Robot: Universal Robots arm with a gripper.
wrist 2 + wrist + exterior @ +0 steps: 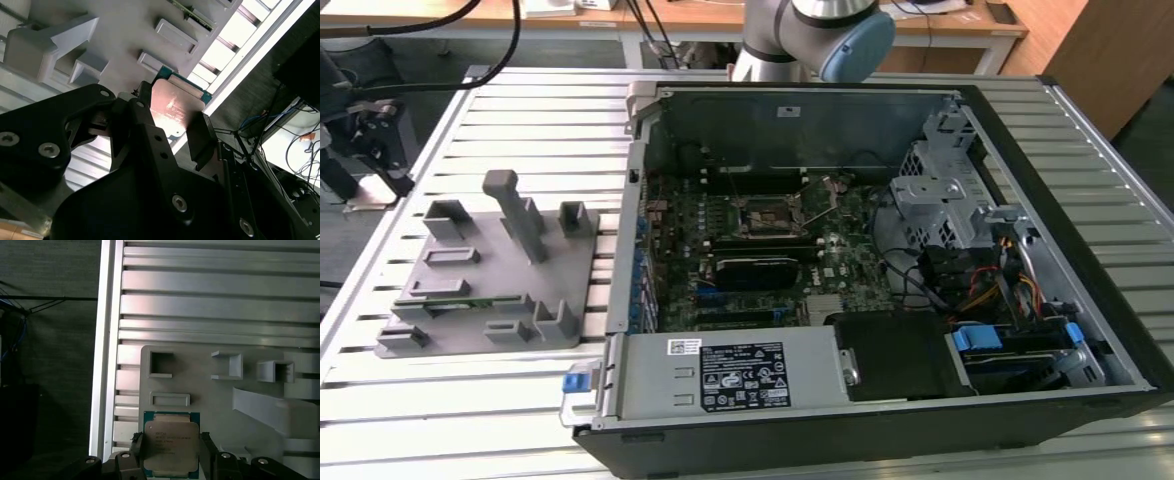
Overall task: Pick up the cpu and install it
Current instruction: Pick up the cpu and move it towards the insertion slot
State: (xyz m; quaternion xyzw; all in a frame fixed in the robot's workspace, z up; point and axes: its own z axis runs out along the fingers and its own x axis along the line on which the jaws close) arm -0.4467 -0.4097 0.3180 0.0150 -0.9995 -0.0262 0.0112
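Note:
The cpu [170,444] is a flat square chip with a silver metal top and a green rim. It sits between the two black fingers [136,450] of my gripper [171,449], which press on its opposite edges. It hangs over one corner of the grey fixture plate [220,405]. In the second wrist view the cpu [175,106] shows its shiny top, with a finger [200,137] on each side of my gripper [170,125]. The motherboard socket [765,215] lies in the open computer case [854,270].
The grey fixture plate [494,270] with upright blocks and a tall post stands on the slatted metal table [520,130], at the exterior view's left of the case. The table's edge [106,365] runs close to the fixture. Cables, drive cage and power supply crowd the case.

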